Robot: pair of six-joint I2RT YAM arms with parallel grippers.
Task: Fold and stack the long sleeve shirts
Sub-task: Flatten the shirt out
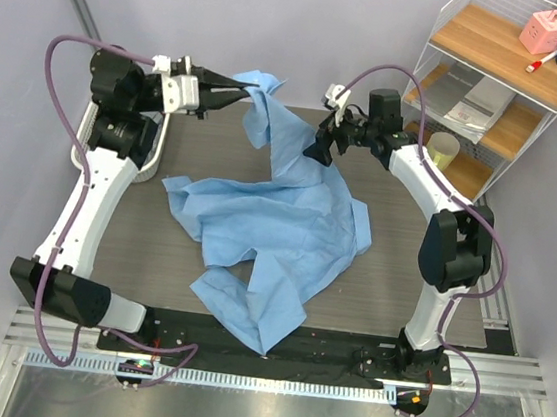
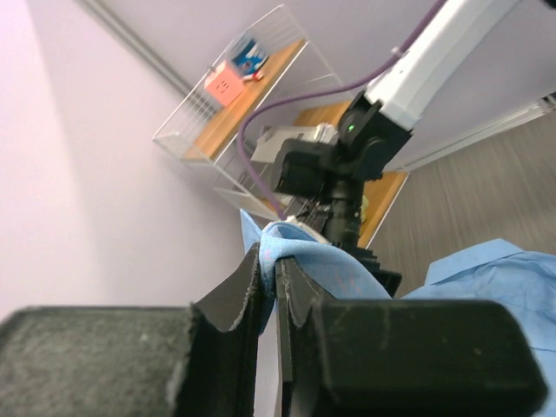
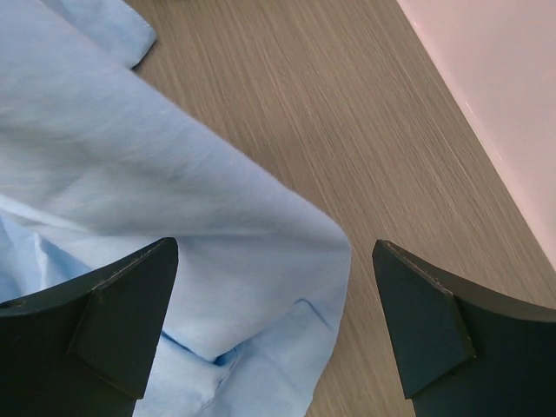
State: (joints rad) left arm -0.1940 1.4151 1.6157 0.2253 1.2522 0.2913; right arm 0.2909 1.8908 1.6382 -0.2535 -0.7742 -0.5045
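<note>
At the left, the left claw (image 1: 253, 89) is pressed almost together on a thin fold at one edge of the light blue shirt (image 1: 287, 220), holding that edge up off the counter (image 1: 400, 293) at the far side. Its wrist view shows only a sliver of cloth between the tips. That is the first risk. So slight a pinch may slip if the arm pulls sideways or the hanging cloth drags on it, and the raised edge would fall back in a heap.

The rest of the shirt lies crumpled across the middle of the counter, lapped over itself, with one corner reaching the near edge by the arm bases. Lifting further from a single point is likely to bunch it rather than spread it, and that near corner could slide off the front.

To the right, the right claw (image 1: 317, 153) hangs spread wide just above the cloth, holding nothing. Its wrist view shows a rounded fold of shirt between the tips, with bare counter beside it. Closing there could take several layers at once and lock the twist in. The two claws are near each other, so a careless move could make them collide.
</note>
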